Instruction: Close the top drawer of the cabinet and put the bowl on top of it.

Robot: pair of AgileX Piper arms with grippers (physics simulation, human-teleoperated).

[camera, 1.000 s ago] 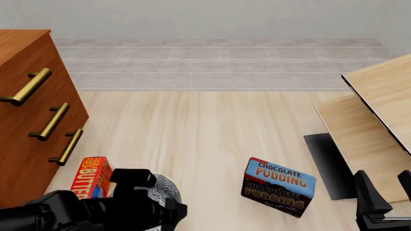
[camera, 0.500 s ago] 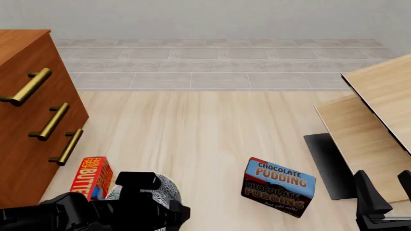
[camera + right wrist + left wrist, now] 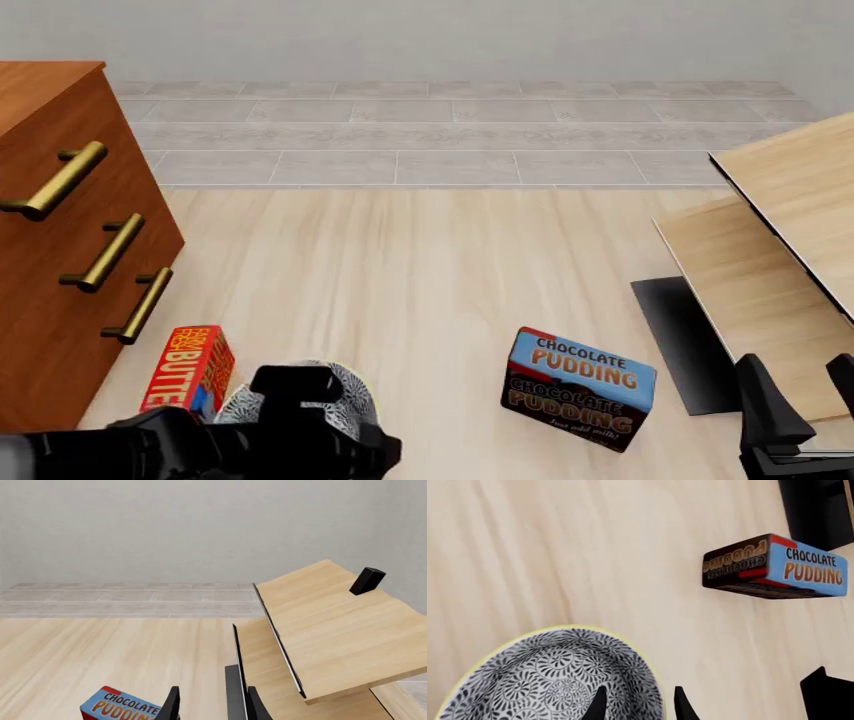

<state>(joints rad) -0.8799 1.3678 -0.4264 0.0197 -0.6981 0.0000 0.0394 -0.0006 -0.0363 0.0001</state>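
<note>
Since the earlier frames the left arm has slid rightward along the near edge of the table point(image 3: 427, 260), uncovering more of the red butter box point(image 3: 190, 368). The left gripper point(image 3: 637, 702) straddles the rim of the bowl point(image 3: 554, 680), one finger inside and one outside; whether they grip it I cannot tell. The bowl sits between the butter box and the pudding box point(image 3: 579, 388), near the cabinet point(image 3: 60, 230), whose top drawer point(image 3: 54, 180) looks flush. The right gripper point(image 3: 210, 705) is unmoved, slightly parted, holding nothing.
</note>
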